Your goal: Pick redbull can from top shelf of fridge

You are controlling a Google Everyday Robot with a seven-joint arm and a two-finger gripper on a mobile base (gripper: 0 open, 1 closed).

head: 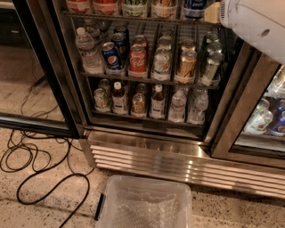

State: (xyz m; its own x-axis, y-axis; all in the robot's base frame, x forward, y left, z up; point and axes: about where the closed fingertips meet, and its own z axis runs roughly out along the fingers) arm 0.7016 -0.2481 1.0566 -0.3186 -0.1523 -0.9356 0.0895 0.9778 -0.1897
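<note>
The fridge (147, 151) stands open in front of me, with wire racks of drinks and a ribbed steel base. The top shelf (133, 18) runs along the upper edge of the camera view. Only the bottoms of the drinks on it show. The redbull can (194, 8) stands at its right end, its blue and silver lower part visible and the rest cut off. A white arm link (256, 24) with a tan piece (213, 12) reaches in at the upper right, just right of the can. The tan piece is a finger of my gripper, near the top edge.
The middle rack holds a water bottle (87, 51), a Pepsi can (111, 55), a Coca-Cola can (137, 59) and other cans. Small bottles fill the rack below. A clear plastic bin (144, 205) sits on the floor in front. Black cables (40, 173) lie at left. A second cooler (267, 120) stands at right.
</note>
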